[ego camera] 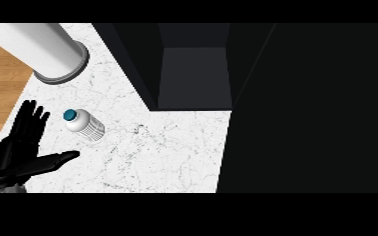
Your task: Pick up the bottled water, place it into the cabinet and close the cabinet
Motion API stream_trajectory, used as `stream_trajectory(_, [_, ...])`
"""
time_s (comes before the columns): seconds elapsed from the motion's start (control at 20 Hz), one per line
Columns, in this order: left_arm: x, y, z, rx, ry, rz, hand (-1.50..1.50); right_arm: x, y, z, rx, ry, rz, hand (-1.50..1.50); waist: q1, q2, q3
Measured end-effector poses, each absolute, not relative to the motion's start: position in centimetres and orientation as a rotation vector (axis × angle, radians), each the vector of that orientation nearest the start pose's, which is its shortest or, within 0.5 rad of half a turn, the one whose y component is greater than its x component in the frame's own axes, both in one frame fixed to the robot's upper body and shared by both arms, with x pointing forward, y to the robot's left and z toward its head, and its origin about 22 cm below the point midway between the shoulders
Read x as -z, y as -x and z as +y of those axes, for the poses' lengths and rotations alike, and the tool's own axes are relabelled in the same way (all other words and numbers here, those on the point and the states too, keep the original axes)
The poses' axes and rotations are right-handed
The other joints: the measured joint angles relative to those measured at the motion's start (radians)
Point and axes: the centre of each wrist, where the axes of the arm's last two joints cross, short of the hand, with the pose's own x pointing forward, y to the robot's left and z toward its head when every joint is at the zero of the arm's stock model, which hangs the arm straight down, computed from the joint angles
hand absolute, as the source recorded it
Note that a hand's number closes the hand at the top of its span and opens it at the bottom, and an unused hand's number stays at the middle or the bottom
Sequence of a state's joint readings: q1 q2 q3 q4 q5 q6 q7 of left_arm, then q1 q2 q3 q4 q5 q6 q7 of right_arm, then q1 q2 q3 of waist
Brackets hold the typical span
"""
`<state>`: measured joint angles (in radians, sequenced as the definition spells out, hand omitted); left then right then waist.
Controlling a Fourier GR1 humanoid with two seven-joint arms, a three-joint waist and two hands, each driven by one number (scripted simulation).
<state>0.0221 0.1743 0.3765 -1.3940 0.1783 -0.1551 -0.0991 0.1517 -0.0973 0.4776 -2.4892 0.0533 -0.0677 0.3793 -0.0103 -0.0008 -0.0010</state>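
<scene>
The small white plastic water bottle with a teal cap (83, 123) stands on the white marbled bench (162, 150), at about nine o'clock from the view's centre. The black left hand (26, 147) rests at eight o'clock, released, fingers straight and thumb spread, just beside the bottle without touching it. The dark open-fronted cabinet (193, 75) sits at twelve o'clock. A white cylinder (46, 50) stands at ten o'clock.

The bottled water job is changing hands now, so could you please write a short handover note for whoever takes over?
Left hand: open, fingers straight, at the view's left edge, beside the bottle, not touching it.
Right hand: not in view.
Bottled water: on the marble counter, teal cap toward the hand.
Cabinet: open, dark inside, door swung out at right.
Done: nothing.
Left: grasp the bottle, place it inside, shut the door.
</scene>
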Motion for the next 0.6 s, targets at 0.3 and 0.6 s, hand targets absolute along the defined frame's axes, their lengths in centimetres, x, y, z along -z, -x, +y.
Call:
stream_trajectory(0.3, [5.8,-21.7,37.3,-0.237,-0.155,-1.503,-1.5,-17.5,-12.3,-17.1,-0.241,-0.315,-1.93,-1.5,-0.001,0.0,0.0])
stream_trajectory(0.6, [9.0,-22.5,37.4,-0.245,-0.142,-1.505,-1.5,-17.6,-12.4,-17.1,-0.24,-0.304,-1.94,-1.5,-0.005,0.001,-0.001])
